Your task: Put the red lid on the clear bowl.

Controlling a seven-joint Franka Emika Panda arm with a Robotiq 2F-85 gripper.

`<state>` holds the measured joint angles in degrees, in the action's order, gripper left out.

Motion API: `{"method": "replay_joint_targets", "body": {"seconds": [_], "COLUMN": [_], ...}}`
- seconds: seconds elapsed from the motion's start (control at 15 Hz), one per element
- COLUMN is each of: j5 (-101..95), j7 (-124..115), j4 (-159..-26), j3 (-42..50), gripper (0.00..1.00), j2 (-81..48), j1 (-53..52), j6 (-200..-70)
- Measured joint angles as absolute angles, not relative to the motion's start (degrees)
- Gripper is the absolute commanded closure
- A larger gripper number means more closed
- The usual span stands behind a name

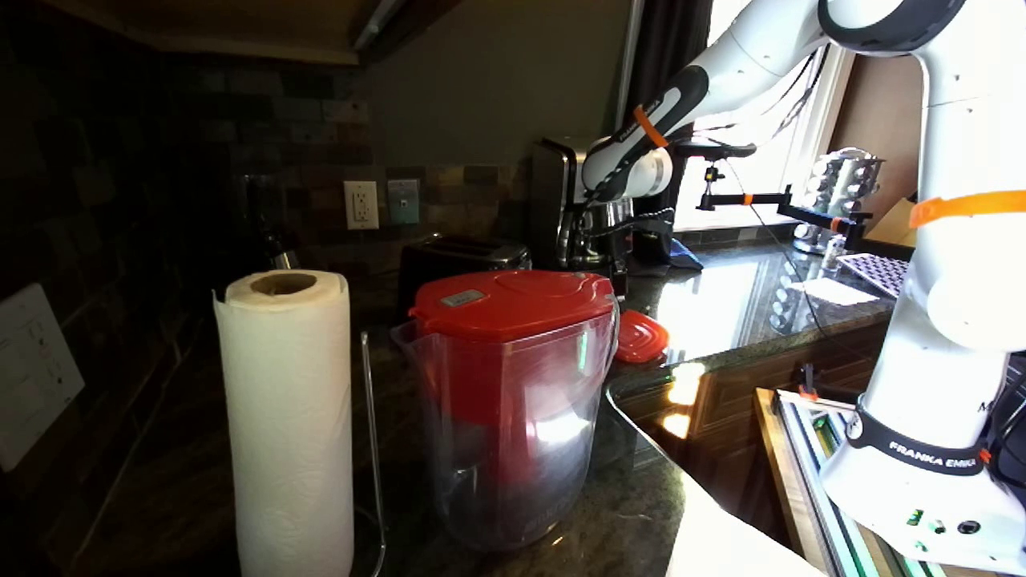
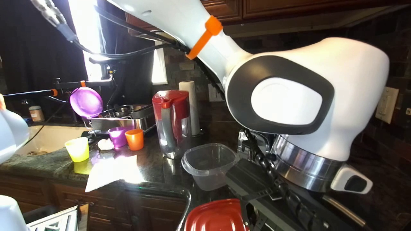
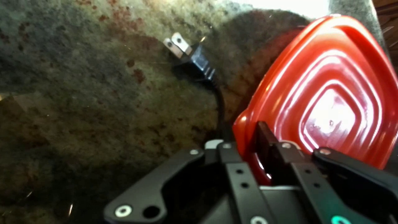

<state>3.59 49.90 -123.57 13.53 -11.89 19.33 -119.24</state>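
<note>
The red lid [image 3: 339, 93], with a raised rim and ringed recessed centre, fills the right of the wrist view. It also shows in both exterior views [image 1: 643, 336] [image 2: 215, 216], near the counter's edge. In the wrist view my gripper [image 3: 244, 128] has its fingers close together, one outside the lid's rim and one inside, with the rim filling the gap. In an exterior view my gripper [image 2: 246, 213] is at the lid's side, partly cut off. The clear bowl [image 2: 208, 179] stands open on the counter between the lid and the pitcher. It is out of the wrist view.
A large clear pitcher with red top [image 1: 513, 385] [image 2: 171, 125] stands beyond the bowl, beside the paper towel roll [image 1: 288, 425]. A black plug [image 3: 196, 62] with cord lies beside the lid. A toaster [image 1: 465, 256] stands by the wall. Coloured cups [image 2: 135, 139] stand farther along.
</note>
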Motion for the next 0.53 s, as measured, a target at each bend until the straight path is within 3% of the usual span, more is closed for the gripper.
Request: {"method": "replay_joint_targets", "body": {"seconds": [0.53], "j5": [4.9], "j7": [51.7], "j4": [-122.8], "j3": [13.5], "gripper": [0.94], "j2": [-10.1], "j1": [19.3], "j6": [-113.5]}}
